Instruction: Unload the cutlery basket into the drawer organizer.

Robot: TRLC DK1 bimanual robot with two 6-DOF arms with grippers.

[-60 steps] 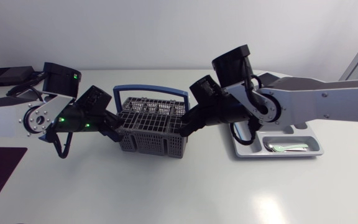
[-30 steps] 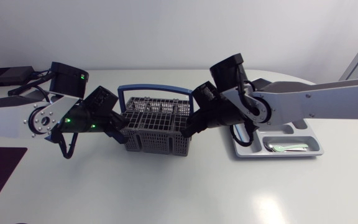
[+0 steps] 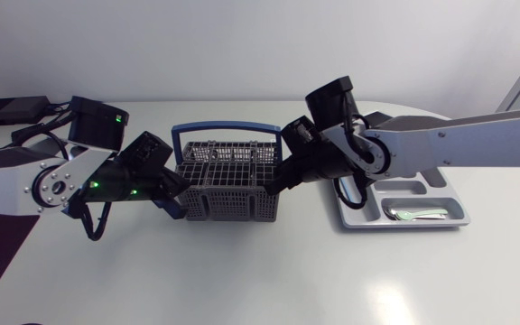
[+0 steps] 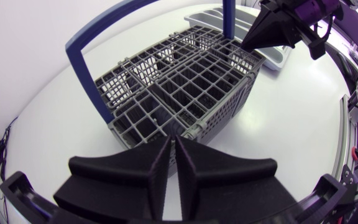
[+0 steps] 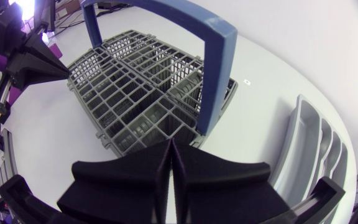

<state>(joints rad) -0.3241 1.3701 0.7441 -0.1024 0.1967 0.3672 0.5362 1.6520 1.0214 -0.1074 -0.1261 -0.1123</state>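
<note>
Fingers (image 4: 135,174) of our left end effector (image 4: 173,142) are nearly closed, with a narrow gap and nothing between them, and their tips sit right at the low end wall of the cutlery basket (image 4: 179,81); we cannot tell whether they actually touch it. Our right end effector (image 5: 170,146) is shut, its two wedges closed flat against each other and gripping nothing, with the tips just at the opposite end of the basket, beside the foot of the blue handle (image 5: 213,68). From each wrist we see the other arm's end effector pointing at the far end of the basket, so the two face each other across it. The basket is grey and gridded, stands upright on the white bench (image 3: 242,280) near its middle, and its handle arches over it from end to end. Seen from above, our left arm comes in from the left side and our right arm from the right, both slanting down to the basket. The drawer organizer (image 3: 404,224), a pale grey tray with several compartments, lies on the bench just beyond our right arm, apart from the basket, and a spoon (image 3: 413,214) lies in its nearest long compartment.
</note>
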